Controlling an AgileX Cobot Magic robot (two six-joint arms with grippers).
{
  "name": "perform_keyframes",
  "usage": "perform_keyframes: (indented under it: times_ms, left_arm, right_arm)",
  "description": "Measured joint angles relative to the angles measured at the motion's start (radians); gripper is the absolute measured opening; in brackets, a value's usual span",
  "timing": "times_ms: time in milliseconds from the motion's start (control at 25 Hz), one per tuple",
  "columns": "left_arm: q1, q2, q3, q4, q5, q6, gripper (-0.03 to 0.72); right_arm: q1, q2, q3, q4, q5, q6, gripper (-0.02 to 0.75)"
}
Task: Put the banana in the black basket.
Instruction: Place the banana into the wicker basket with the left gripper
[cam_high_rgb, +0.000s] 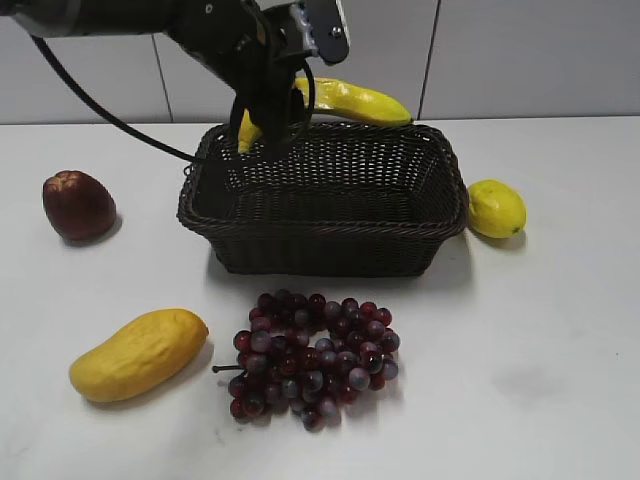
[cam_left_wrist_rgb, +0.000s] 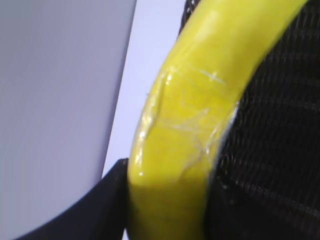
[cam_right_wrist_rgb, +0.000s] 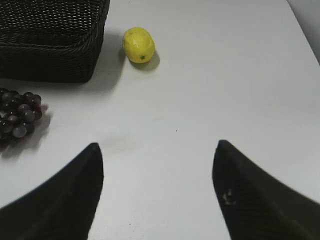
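The left gripper (cam_high_rgb: 272, 118) was closed on the banana (cam_high_rgb: 345, 100), gripping it toward its left end and holding it in the air above the back rim of the black basket (cam_high_rgb: 325, 235), which sat near the middle of the table (cam_high_rgb: 560, 340) toward its far edge. The banana lay roughly level, with its longer part reaching right along the back rim and its short end poking out on the left of the fingers. In the left wrist view the banana (cam_left_wrist_rgb: 200, 115) ran up through the middle of the frame, pressed against a dark finger (cam_left_wrist_rgb: 95, 210), with the basket's weave (cam_left_wrist_rgb: 280, 150) behind it.

The right gripper (cam_right_wrist_rgb: 157, 175) hung over bare table toward the right side, its jaws spread wide and touching nothing. A lemon (cam_high_rgb: 496, 208) rested just right of the basket. A bunch of grapes (cam_high_rgb: 312, 358) lay in front of the basket, a mango (cam_high_rgb: 138, 354) near the front left corner, and a dark red fruit (cam_high_rgb: 78, 205) toward the left edge.
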Motion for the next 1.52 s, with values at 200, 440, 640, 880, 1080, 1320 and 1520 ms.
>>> perform_keyframes:
  times_ms: [200, 440, 640, 880, 1080, 1320, 1520]
  left_arm:
    - [0.000, 0.016, -0.002, -0.002, -0.029, 0.000, 0.413]
    - [-0.002, 0.050, -0.002, -0.019, -0.020, 0.001, 0.413]
    - [-0.005, 0.051, -0.002, -0.055, -0.001, 0.001, 0.413]
    - [-0.005, 0.051, -0.002, -0.090, 0.069, 0.001, 0.414]
    - [-0.005, 0.051, -0.023, -0.124, 0.139, 0.002, 0.583]
    - [-0.005, 0.035, -0.074, -0.145, 0.177, -0.007, 0.603]
    - [0.004, 0.002, -0.173, -0.141, 0.255, -0.130, 0.575]
  right_arm:
    - [0.000, 0.000, 0.000, 0.000, 0.000, 0.000, 0.518]
    - [0.000, 0.000, 0.000, 0.000, 0.000, 0.000, 0.518]
    - [0.000, 0.000, 0.000, 0.000, 0.000, 0.000, 0.518]
    - [0.000, 0.000, 0.000, 0.000, 0.000, 0.000, 0.518]
    - [0.000, 0.000, 0.000, 0.000, 0.000, 0.000, 0.518]
    - [0.000, 0.000, 0.000, 0.000, 0.000, 0.000, 0.518]
    - [0.000, 0.000, 0.000, 0.000, 0.000, 0.000, 0.518]
